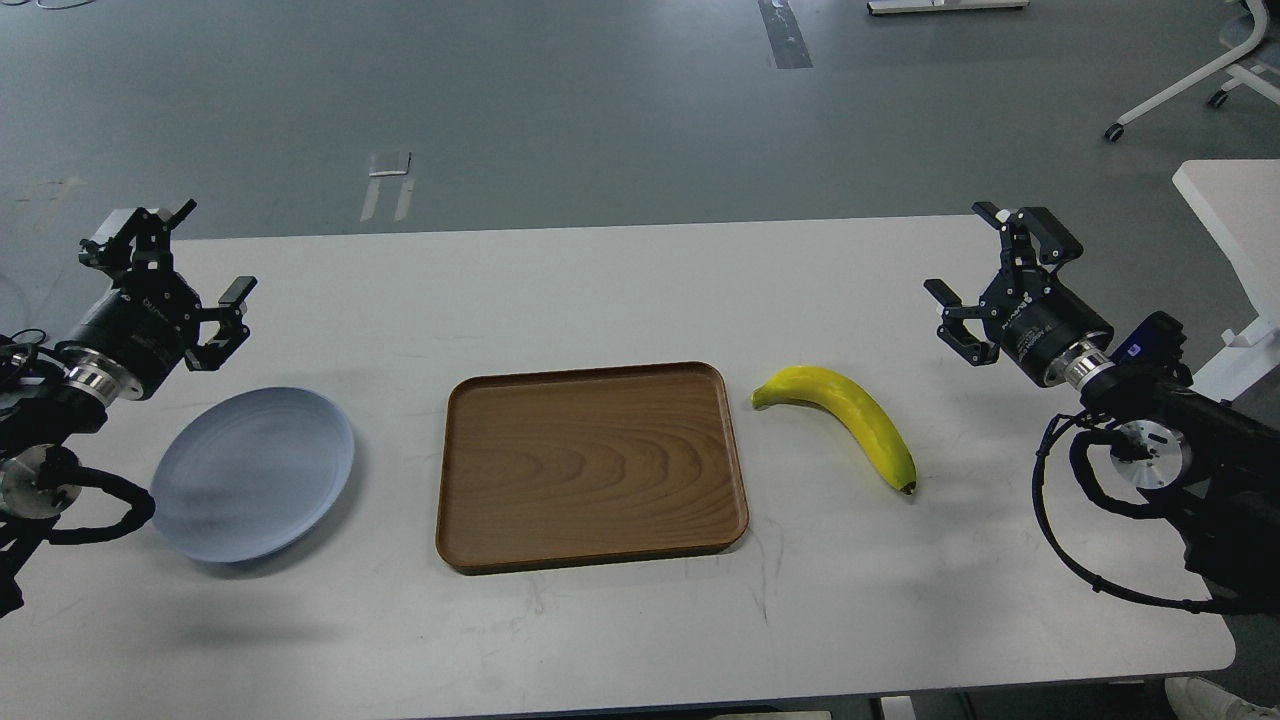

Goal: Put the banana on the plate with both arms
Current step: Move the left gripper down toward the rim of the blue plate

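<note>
Yellow banana on white table, long axis diagonal, dark tip nearest the robot, right of wooden tray, blue-grey plate far left, left gripper and right gripper spread wide, empty, gripper lettering unreadable

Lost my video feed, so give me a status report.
Left gripper and right gripper open, empty. Banana on table, right of tray. Plate bare, far left; tray sits between.
</note>
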`<action>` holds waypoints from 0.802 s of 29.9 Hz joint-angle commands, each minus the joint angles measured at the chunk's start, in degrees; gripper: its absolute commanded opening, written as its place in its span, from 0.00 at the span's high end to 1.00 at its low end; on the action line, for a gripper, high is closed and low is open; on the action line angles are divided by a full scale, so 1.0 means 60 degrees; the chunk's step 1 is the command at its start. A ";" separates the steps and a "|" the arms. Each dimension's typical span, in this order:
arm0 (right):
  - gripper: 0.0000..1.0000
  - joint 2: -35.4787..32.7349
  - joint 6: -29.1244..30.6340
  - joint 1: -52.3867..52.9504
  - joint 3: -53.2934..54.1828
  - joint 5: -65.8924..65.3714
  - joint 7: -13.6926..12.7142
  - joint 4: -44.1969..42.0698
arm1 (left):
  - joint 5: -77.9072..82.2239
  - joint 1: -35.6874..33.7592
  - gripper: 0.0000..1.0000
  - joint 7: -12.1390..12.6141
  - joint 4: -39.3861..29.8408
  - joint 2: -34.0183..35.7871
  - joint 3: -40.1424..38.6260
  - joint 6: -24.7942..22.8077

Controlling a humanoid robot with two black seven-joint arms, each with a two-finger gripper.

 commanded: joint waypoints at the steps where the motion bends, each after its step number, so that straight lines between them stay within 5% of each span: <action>1: 0.00 -0.0004 -0.0001 0.0012 0.0001 0.0000 0.0000 0.0020 | 0.0015 0.0000 0.01 0.0002 -0.0001 -0.0024 0.0002 0.0000; 15: 0.00 -0.0019 -0.0001 0.0055 0.0001 0.0000 0.0000 0.0050 | 0.0205 -0.0190 0.01 0.0002 0.0263 0.0282 0.0016 0.0000; 24: 0.00 -0.0019 -0.0001 0.0099 0.0001 -0.0014 0.0000 0.0050 | 0.4819 -0.1333 0.01 0.0002 -0.0689 0.1367 -0.0013 0.0000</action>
